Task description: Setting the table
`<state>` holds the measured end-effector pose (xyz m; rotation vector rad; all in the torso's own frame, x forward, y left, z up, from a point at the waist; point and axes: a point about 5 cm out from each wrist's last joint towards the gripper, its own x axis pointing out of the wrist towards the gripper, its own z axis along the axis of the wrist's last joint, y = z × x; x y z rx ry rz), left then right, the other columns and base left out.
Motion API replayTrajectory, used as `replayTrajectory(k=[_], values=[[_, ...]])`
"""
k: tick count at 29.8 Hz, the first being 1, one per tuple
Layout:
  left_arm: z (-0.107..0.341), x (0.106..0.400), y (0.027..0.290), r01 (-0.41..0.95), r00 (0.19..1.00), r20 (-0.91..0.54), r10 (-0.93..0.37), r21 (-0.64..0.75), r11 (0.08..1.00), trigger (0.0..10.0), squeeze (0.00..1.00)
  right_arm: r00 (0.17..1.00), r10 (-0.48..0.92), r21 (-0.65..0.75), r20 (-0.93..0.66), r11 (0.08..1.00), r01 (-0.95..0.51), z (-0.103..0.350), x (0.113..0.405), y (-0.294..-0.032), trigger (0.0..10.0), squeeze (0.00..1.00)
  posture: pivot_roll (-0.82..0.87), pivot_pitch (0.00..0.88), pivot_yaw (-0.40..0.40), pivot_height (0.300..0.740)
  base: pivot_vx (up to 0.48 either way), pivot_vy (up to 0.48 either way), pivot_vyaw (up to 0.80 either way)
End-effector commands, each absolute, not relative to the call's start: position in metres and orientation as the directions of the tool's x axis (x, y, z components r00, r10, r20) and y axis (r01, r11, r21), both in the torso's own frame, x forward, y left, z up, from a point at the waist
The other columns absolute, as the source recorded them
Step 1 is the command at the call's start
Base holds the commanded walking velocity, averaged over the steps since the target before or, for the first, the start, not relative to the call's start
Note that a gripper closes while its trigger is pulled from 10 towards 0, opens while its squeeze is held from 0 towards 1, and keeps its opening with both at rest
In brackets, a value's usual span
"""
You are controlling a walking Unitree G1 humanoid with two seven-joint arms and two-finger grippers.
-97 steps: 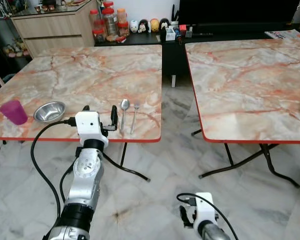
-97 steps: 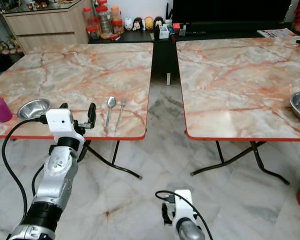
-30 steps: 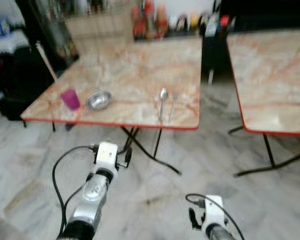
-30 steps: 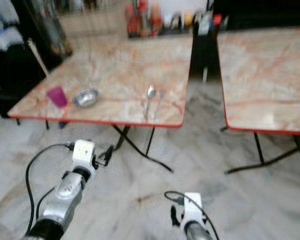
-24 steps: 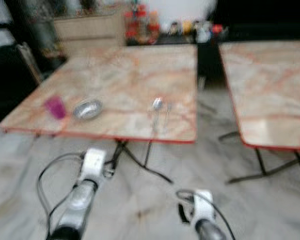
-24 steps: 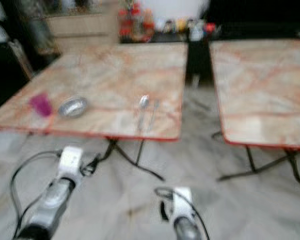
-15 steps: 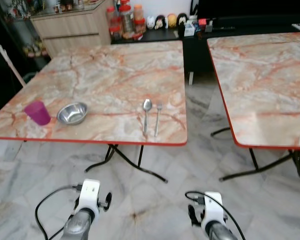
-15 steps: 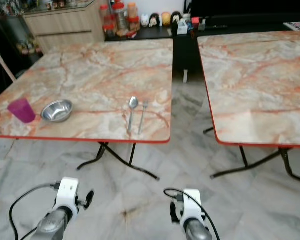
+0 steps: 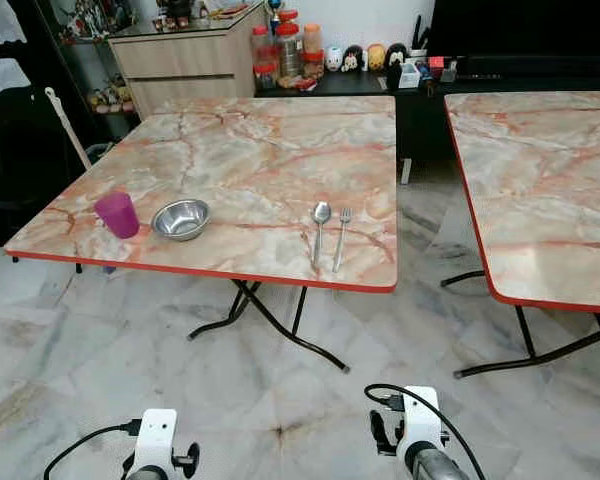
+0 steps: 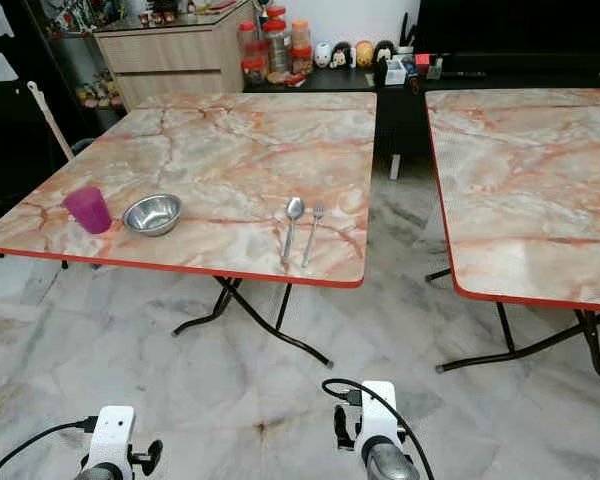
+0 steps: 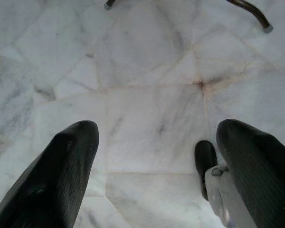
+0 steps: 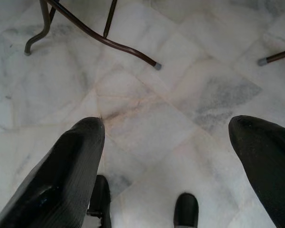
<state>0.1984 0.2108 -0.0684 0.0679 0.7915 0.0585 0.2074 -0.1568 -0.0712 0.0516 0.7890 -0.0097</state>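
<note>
My left gripper (image 11: pixel 154 142) and right gripper (image 12: pixel 166 142) hang low with fingers spread wide over the floor (image 9: pixel 100 340); their arms are cut off. Cup (image 9: pixel 117 214), bowl (image 9: pixel 181 219), spoon (image 9: pixel 320 228), fork (image 9: pixel 341 236) rest on the table (image 9: pixel 270 150).

no readable text, labels too small to make out

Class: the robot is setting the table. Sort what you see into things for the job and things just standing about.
For the job: purple plastic cup, round steel bowl, metal spoon, metal fork.

Standing about: red-lidded jars, small figurines, wooden cabinet.
</note>
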Motion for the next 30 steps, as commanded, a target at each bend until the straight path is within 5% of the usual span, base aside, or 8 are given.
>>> replayTrajectory(k=[1, 13, 30], values=[[-0.069, 0.200, 0.211, -0.061, 0.690, -0.718, 0.095, 0.072, 0.996, 10.0, 0.00, 0.695, 0.014, 0.044, -0.719, 0.999, 0.026, -0.073, 0.205, -0.156, 10.0, 0.00, 0.05, 0.000, 0.090, 0.736, 0.000, 0.000, 0.00], [-0.073, 0.197, 0.201, -0.046, 0.668, -0.740, 0.076, 0.060, 0.997, 10.0, 0.00, 0.695, 0.001, 0.023, -0.719, 0.999, 0.023, -0.073, 0.205, -0.161, 10.0, 0.00, 0.03, 0.000, 0.085, 0.736, 0.000, 0.000, 0.00], [-0.075, 0.193, 0.205, -0.073, 0.650, -0.754, 0.096, 0.064, 0.995, 10.0, 0.00, 0.691, -0.026, 0.038, -0.722, 0.996, 0.077, -0.073, 0.205, -0.165, 10.0, 0.00, 0.03, 0.000, 0.091, 0.736, 0.000, 0.467, 0.00]])
